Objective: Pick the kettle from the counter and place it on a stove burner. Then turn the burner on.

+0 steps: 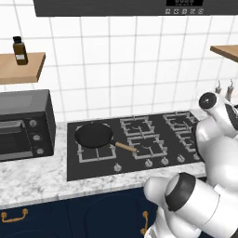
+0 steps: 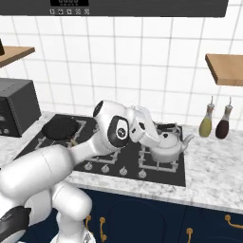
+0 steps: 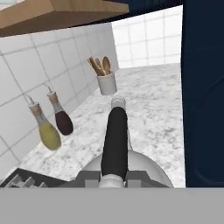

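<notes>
At the far left of the long white stone counter with grey marble veining stands a dark boxy microwave oven, set back against the tiled wall, and above it a tan wooden shelf carries a small brown bottle with a black cap. Next along, the black glass cooktop is sunk into the counter, with a row of small metal knobs along its front edge. A round black frying pan with a wooden handle sits on the back left grate. On the front right stove burner, a square grey metal grate near the cooktop's right edge, rests the small squat silver-white metal kettle, its short spout turned toward the right. The white arm's two-finger gripper is at the kettle's top on its left side, and in the hand view the dark arched handle runs up from between the fingertips, which stand narrow on either side of it, clamped on it. Right of the cooktop, at the counter's back edge, a slim yellow-filled bottle and a slim dark red-filled bottle stand just beside each other, and farther right a white cup of wooden utensils stands by the wall.
</notes>
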Controlling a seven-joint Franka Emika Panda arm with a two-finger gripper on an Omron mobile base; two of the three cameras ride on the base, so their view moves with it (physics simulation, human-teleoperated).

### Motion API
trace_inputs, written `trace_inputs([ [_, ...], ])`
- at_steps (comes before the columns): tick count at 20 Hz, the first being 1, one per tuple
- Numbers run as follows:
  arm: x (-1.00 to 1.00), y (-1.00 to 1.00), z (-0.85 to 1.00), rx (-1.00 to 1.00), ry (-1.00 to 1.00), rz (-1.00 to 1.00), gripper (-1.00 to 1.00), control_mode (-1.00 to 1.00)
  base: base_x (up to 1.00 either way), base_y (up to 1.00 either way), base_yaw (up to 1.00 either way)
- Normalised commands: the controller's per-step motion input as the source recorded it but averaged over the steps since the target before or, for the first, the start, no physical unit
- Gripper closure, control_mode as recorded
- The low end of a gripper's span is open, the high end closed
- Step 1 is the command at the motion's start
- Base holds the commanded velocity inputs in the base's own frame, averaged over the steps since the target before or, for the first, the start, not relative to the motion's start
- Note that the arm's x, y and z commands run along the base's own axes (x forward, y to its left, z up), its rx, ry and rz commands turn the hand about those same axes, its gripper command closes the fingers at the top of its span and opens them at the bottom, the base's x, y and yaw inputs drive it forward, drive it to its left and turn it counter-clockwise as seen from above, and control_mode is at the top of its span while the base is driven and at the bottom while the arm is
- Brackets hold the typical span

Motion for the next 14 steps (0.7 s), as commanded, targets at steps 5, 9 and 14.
trace_inputs([
  [5,0.37,0.35,0.00,-0.10,0.32,0.05,1.00,-1.00,0.00,0.00,0.00],
  [9,0.49,0.08,0.00,-0.04,0.27,0.02,1.00,-1.00,0.00,0.00,0.00],
  [14,0.44,0.00,-0.03,0.00,0.09,0.00,1.00,-1.00,0.00,0.00,0.00],
])
